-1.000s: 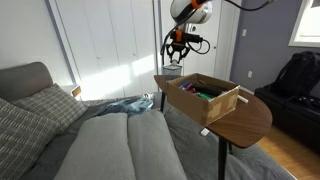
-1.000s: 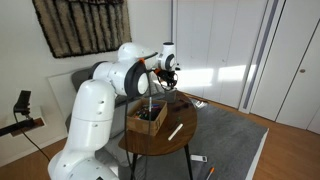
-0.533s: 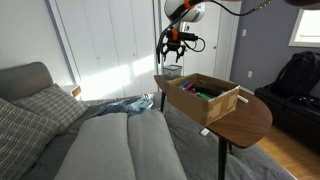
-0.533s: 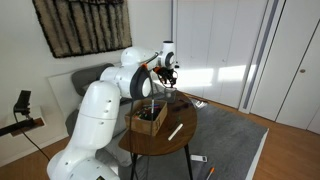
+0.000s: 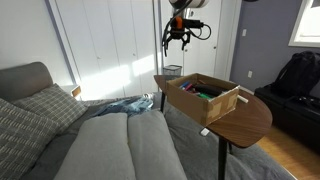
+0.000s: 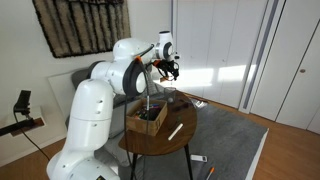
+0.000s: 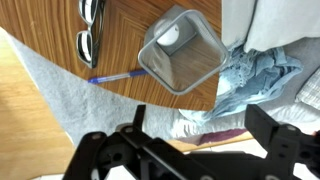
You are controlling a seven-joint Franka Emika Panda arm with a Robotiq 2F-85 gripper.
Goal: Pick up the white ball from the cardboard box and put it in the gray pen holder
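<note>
The white ball (image 7: 171, 37) lies inside the gray pen holder (image 7: 182, 60), which stands near the edge of the wooden table (image 7: 125, 40) in the wrist view. My gripper (image 7: 205, 125) hangs well above the holder, open, with nothing between its fingers. In an exterior view the gripper (image 5: 177, 42) is high over the pen holder (image 5: 173, 72), behind the cardboard box (image 5: 203, 97). Seen from the opposite side, the gripper (image 6: 172, 72) hovers above the holder.
A blue pen (image 7: 115, 76) lies on the table beside the holder. Blue cloth (image 7: 255, 70) lies below the table edge. A gray couch (image 5: 120, 145) stands beside the table (image 5: 250, 115), and a dark bag (image 5: 295, 75) sits at the far side.
The gripper has opened and risen straight up from just above the pen holder. The white ball now rests in the holder.
</note>
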